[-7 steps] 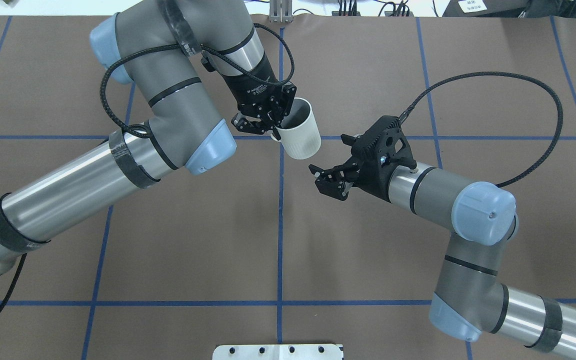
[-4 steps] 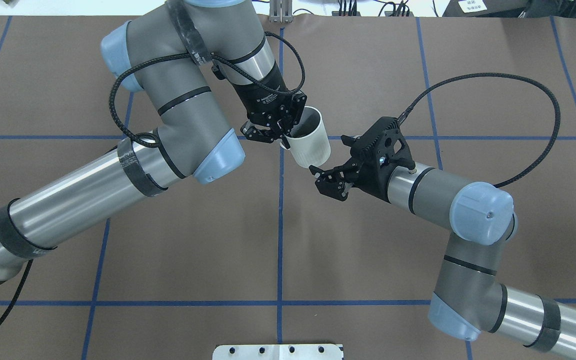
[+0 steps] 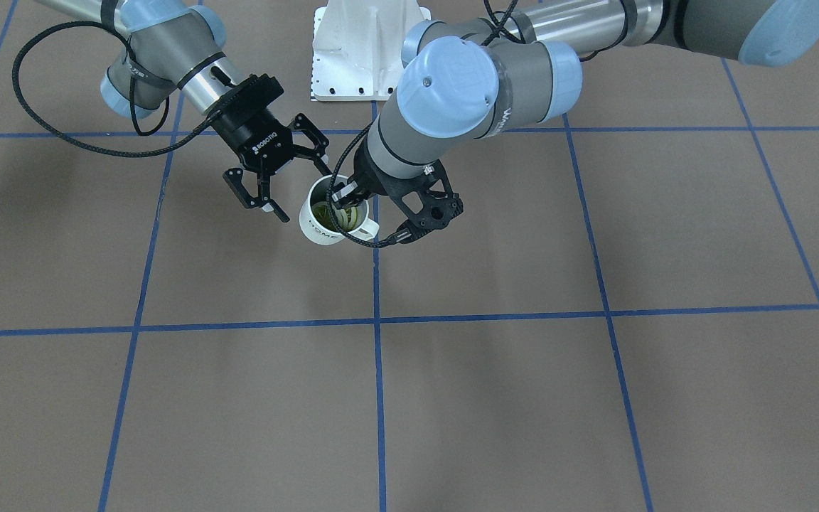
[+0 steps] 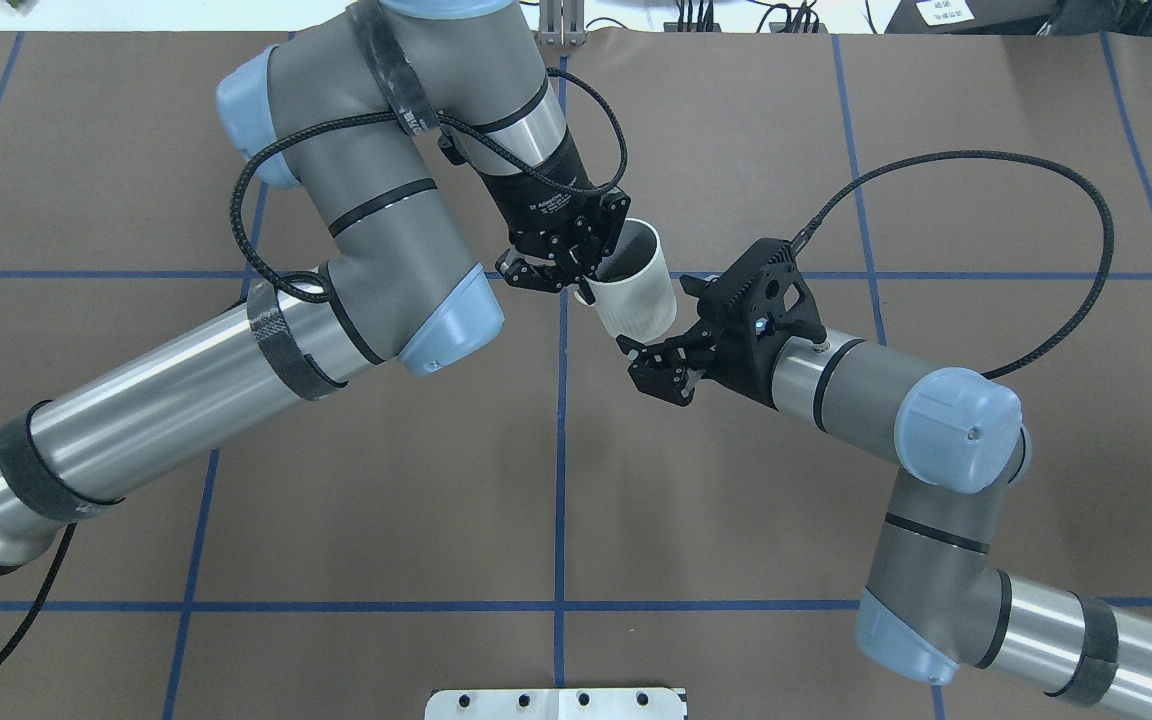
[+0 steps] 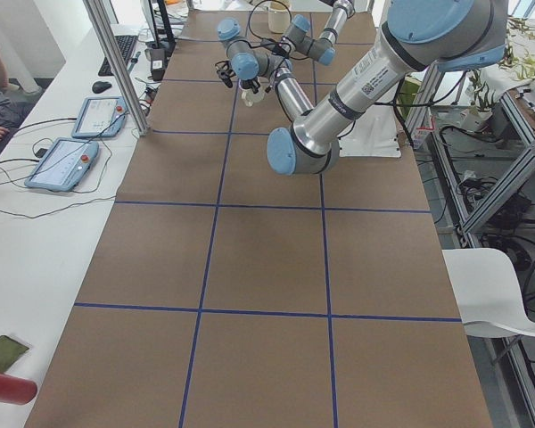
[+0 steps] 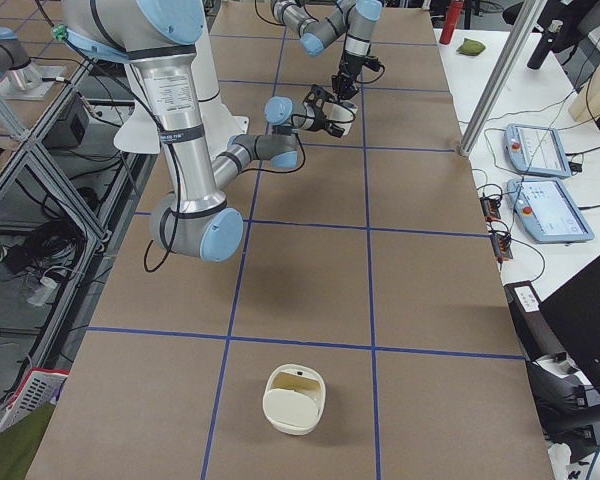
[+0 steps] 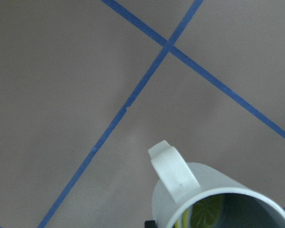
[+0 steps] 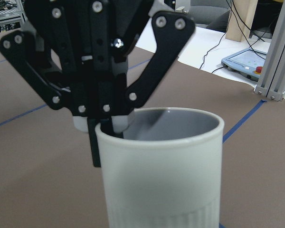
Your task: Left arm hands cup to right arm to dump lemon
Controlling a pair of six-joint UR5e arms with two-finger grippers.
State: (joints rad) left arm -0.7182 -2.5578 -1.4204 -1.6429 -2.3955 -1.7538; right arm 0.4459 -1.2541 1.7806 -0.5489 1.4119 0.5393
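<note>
While your left gripper (image 4: 576, 268) pinches the one smooth white round cup (image 4: 636, 295) by its rim above the brown table (image 4: 736, 500), one yellow-green lemon (image 3: 331, 212) sits inside. The right gripper (image 3: 301, 190) gapes wide just beside it.

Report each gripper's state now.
Left gripper: shut on the rim of the small white handled mug.
Right gripper: open, empty, beside the mug.

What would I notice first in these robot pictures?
A white cup is held above the middle of the table, pinched at its rim by the left arm's jaws. Yellow-green lemon sits inside it, and the right arm's open jaws are right beside it.
</note>
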